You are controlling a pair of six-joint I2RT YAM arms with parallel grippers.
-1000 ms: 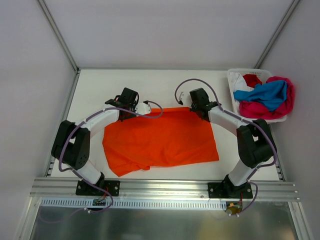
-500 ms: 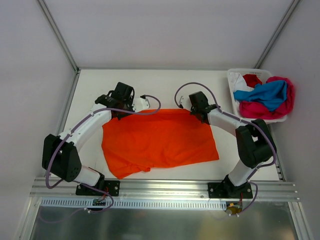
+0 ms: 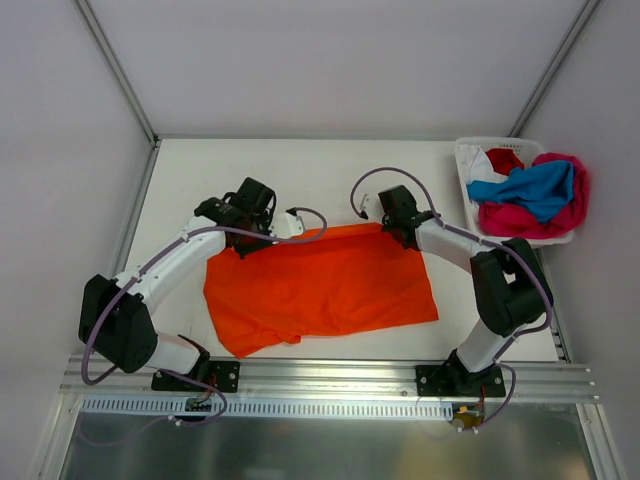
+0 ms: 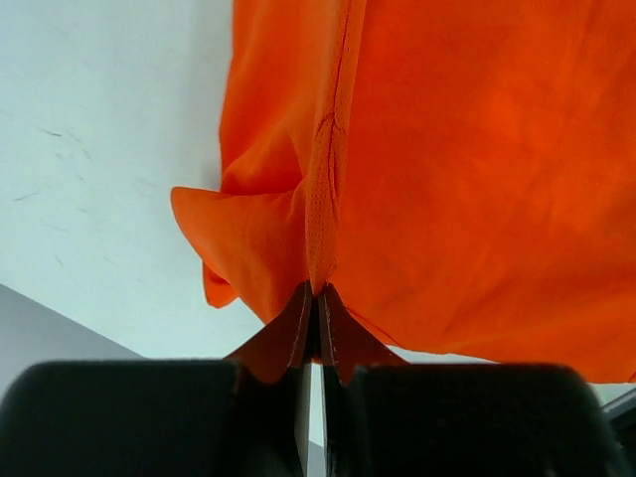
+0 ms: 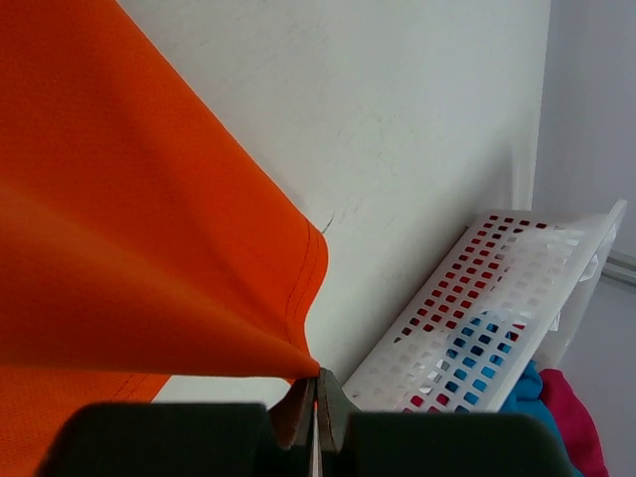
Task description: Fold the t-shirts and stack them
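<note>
The orange t-shirt (image 3: 320, 285) lies spread on the table (image 3: 185, 170), its 2 far corners pinched by the left gripper (image 4: 316, 294) and right gripper (image 5: 316, 384), both clenched on cloth; likely the 1st fold, calling for an even carry toward the near hem.

A white tabletop (image 3: 300, 170), faintly scuffed, forms the floor of the enclosure. A white plastic basket (image 5: 467, 298), its walls pierced with rows of small square holes, sits at the far right corner, close to the right wall. An aluminium rail (image 3: 330, 375) runs along the near edge, with a slotted white cable duct (image 3: 330, 407) just in front of it. Slanted metal struts (image 3: 115, 70) rise against the pale walls.
</note>
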